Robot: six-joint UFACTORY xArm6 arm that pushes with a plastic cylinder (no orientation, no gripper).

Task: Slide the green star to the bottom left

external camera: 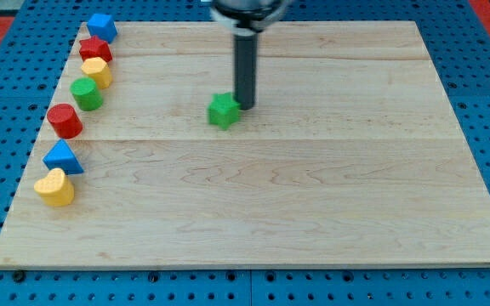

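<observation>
The green star [223, 110] lies on the wooden board [313, 195], a little above and left of the board's middle. My tip [246, 106] stands right beside the star, on its right side and slightly toward the view's top, touching or nearly touching it. The dark rod rises straight up from there to the arm's head at the view's top edge.
A column of blocks runs down the board's left edge: a blue block [101, 25], a red star [95, 48], a yellow block [97, 71], a green cylinder [86, 93], a red cylinder [65, 121], a blue triangle [63, 158] and a yellow heart [54, 188].
</observation>
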